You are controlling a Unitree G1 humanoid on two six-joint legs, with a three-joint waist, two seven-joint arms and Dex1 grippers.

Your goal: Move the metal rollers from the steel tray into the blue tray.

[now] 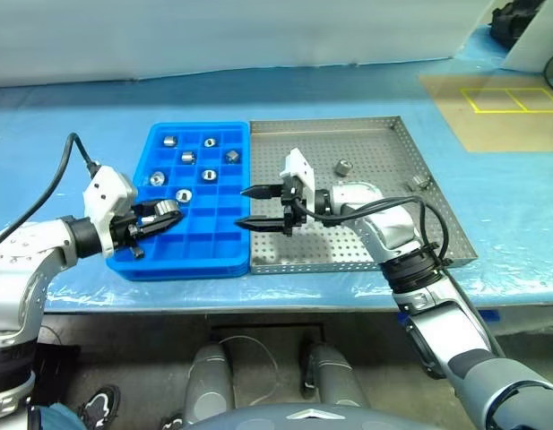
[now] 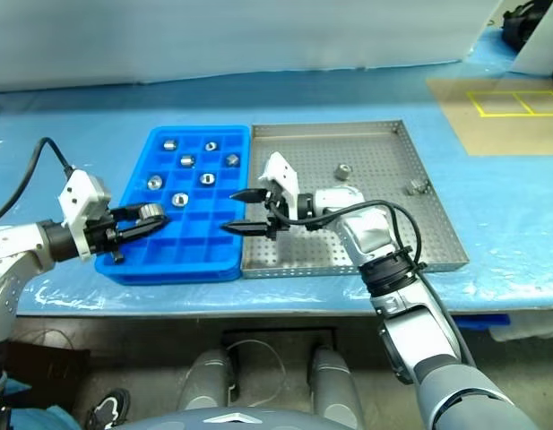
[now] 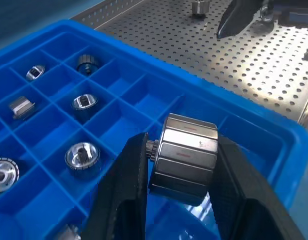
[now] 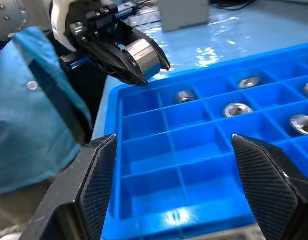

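The left gripper's (image 1: 159, 218) own fingers cover the ends of the roller (image 3: 186, 156) they pinch, so only its faceted side shows in the left wrist view. It hangs over the blue tray's (image 1: 197, 262) near left corner, above the compartments. Seven rollers lie in cells toward that tray's far end; their hollow centres are hard to make out from the head views. The right gripper (image 1: 258, 208) points left over the seam between the two trays, fingers spread wide with nothing between them. On the steel tray (image 1: 384, 134), one roller (image 1: 343, 166) stands near the far middle and another (image 1: 419, 182) lies at the right rim.
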